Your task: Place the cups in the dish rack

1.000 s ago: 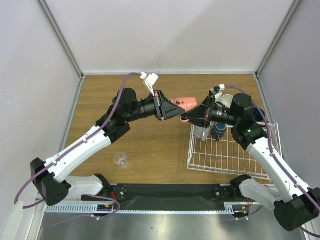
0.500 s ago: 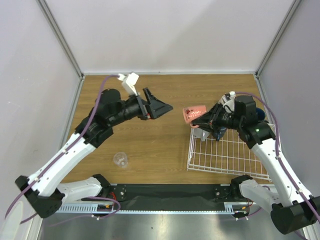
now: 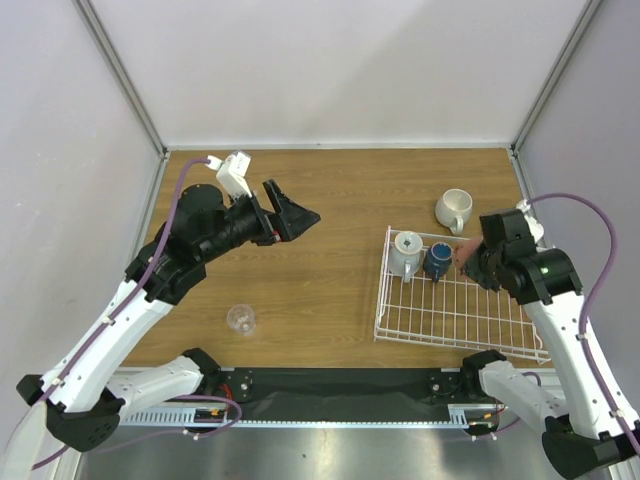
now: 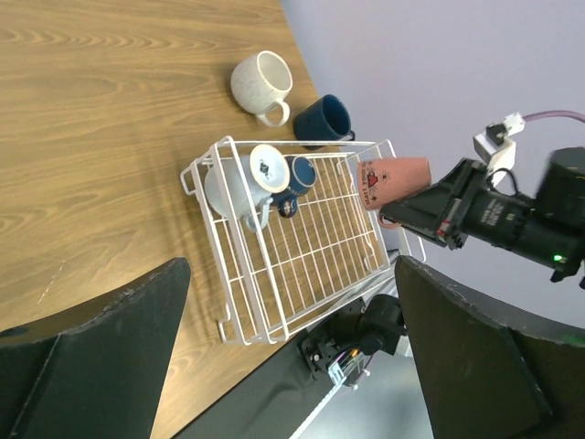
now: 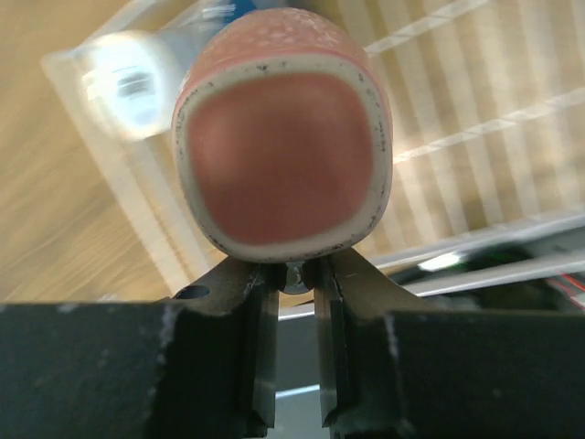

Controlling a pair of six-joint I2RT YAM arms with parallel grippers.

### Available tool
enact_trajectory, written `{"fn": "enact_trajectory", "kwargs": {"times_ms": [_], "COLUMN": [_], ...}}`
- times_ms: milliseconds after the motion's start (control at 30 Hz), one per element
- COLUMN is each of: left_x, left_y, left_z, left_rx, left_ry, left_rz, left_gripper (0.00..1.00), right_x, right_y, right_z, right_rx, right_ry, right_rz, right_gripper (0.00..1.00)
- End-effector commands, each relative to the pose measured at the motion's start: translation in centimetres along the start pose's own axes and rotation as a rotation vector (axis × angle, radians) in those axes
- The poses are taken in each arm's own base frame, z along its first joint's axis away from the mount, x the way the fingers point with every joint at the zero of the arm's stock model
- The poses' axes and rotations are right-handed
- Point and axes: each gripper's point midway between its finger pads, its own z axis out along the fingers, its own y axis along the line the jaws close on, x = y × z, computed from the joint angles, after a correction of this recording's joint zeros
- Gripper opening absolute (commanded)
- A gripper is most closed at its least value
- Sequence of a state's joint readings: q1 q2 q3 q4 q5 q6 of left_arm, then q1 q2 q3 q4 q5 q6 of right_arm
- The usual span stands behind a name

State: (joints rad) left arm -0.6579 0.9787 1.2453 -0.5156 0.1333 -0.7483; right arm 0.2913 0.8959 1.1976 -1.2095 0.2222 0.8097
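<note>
Brown wood-grain table (image 3: 330, 300) carries a white wire-grid dish rack (image 3: 450, 315); above its far part the right gripper (image 5: 297, 274) clenches a rounded, speckled pink cup (image 4: 395, 178) held upside down, long axis near upright, while the left gripper (image 3: 292, 215) stands released.

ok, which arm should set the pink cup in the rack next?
Right. The right gripper is shut on the pink cup and hovers over the dish rack. The left gripper is open, empty and well away from the rack.

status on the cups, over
Left gripper open, empty. Right gripper shut on pink cup over dish rack. Grey mug, blue mug racked; cream mug, glass outside. Nothing blocking.
</note>
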Motion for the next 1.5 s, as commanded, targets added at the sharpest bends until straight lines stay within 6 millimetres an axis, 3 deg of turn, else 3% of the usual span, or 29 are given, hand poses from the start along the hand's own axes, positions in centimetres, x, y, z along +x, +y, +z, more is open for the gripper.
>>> {"fn": "enact_trajectory", "kwargs": {"times_ms": [0,167,600,1100,1467], "left_x": [-0.3,-0.2,0.6,1.1,1.6], "left_y": [0.6,1.4,3.3,4.1,4.2], "left_z": [-0.3,-0.4,0.1,0.0,0.1], "left_rx": [-0.019,-0.043,-0.108,-0.14,-0.126], "left_ry": [-0.005,0.012,0.089,0.118,0.127], "left_rz": [0.028,0.028,0.0,-0.013,-0.027], "left_gripper": [1.0,1.0,0.99,1.0,1.0], "right_x": [-1.3,-0.6,-0.4,0.2,1.3], "right_y": [-4.6,-6.1,-5.1,-6.3,-7.0], "right_z": [0.8,3.3,9.7,13.0,14.6], "right_rx": [0.242,0.349,0.329,0.368,0.374], "right_ry": [-0.117,-0.105,-0.127,-0.135,-0.089], "right_rz": [0.027,0.01,-0.087,-0.137,-0.148], "right_gripper": [0.0,0.0,0.0,0.0,0.23]}}
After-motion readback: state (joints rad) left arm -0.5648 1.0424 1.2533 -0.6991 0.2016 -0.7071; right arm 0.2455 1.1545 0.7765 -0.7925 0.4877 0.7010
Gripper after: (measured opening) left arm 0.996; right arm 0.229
